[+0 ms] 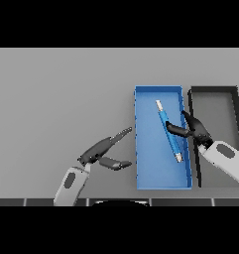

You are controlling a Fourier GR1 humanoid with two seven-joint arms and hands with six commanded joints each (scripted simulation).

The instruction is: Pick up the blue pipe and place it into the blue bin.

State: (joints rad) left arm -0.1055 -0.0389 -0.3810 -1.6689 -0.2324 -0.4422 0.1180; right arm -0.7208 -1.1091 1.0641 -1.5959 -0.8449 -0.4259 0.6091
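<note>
Nearest to you, at the lower left of the frame, was the robot's left hand (102, 153) on its white and grey arm. Its dark fingers were stretched out straight toward the upper right, its thumb lay apart below them pointing right, and it had hold of nothing. It sat over bare grey table (61, 99), just left of the bin's near left corner.

To the right of centre you had the blue rectangular bin (146, 163), long side running up and down the frame. Inside it lay the blue pipe with pale metal ends (168, 131), slanted from upper left to lower right in the bin's right half.

At the right of the frame, your right hand (194, 130) reached in over the bin's right wall. Its thumb and fingers were spread loosely, with one dark finger pointing left and touching or just beside the pipe's middle. You could not tell whether it pressed the pipe; nothing was curled round it.

Right beside the blue bin stood a black-rimmed grey rectangular bin (236, 106), partly hidden by the right arm.
</note>
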